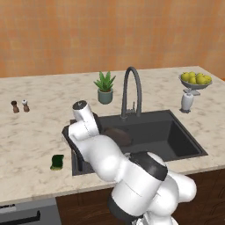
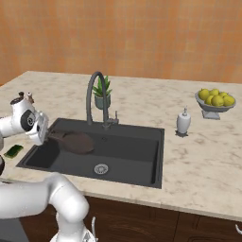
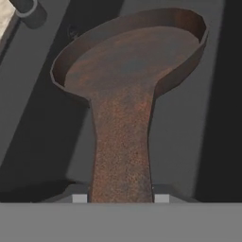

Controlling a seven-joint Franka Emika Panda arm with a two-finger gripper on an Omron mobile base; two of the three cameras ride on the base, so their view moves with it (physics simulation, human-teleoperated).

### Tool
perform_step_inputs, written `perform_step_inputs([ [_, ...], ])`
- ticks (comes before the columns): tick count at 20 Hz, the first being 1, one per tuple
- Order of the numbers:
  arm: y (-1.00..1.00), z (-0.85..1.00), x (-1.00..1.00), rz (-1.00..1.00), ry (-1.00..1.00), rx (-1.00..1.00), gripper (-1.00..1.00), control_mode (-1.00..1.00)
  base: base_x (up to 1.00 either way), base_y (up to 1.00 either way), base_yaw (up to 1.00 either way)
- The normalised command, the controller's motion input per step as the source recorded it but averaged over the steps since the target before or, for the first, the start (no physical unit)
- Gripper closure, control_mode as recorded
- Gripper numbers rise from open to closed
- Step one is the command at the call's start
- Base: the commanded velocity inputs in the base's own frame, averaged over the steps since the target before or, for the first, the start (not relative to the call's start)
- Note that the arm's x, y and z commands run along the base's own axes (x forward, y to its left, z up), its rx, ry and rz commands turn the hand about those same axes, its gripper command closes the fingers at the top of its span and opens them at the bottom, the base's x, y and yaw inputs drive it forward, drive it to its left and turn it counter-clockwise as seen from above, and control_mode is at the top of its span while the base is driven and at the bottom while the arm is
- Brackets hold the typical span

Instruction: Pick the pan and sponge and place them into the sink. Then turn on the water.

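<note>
Left base view: the pan (image 1: 117, 136) hangs over the left part of the sink (image 1: 176, 132), not yet set down, while the sponge (image 1: 57, 162) lies on the worktop (image 1: 35, 132) just left of the basin — untouched.

Right base view: the faucet (image 2: 94, 97) runs no water; the arm reaches in from the left, wrist level.

Hand view: the gripper (image 3: 121, 198) is clamped on the pan's handle — held over the dark basin.

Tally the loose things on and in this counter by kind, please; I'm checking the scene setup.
Pan, held over the sink: 1
Sponge: 1
Shakers: 2
Potted plant: 1
Soap bottle: 1
Fruit bowl: 1
Total: 7
</note>
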Motion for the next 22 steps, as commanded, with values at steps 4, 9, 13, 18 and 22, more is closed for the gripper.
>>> perform_step_inputs([
  [4, -0.4, -0.16, 0.1, 0.0, 0.0, 0.02, 1.0, -1.0, 0.0, 0.0, 0.0],
  [9, -0.36, -0.24, 0.0, 0.0, 0.0, 0.01, 1.0, -1.0, 0.0, 0.0, 0.0],
  [13, -0.44, -0.34, 0.0, 0.0, 0.0, 0.01, 1.0, -1.0, 0.0, 0.0, 0.0],
  [18, -0.31, -0.39, 0.0, -0.02, 0.0, 0.01, 1.0, -1.0, 0.0, 0.0, 0.0],
  [22, -0.09, -0.39, 0.03, -0.02, 0.0, 0.0, 1.0, -1.0, 0.0, 0.0, 0.0],
])
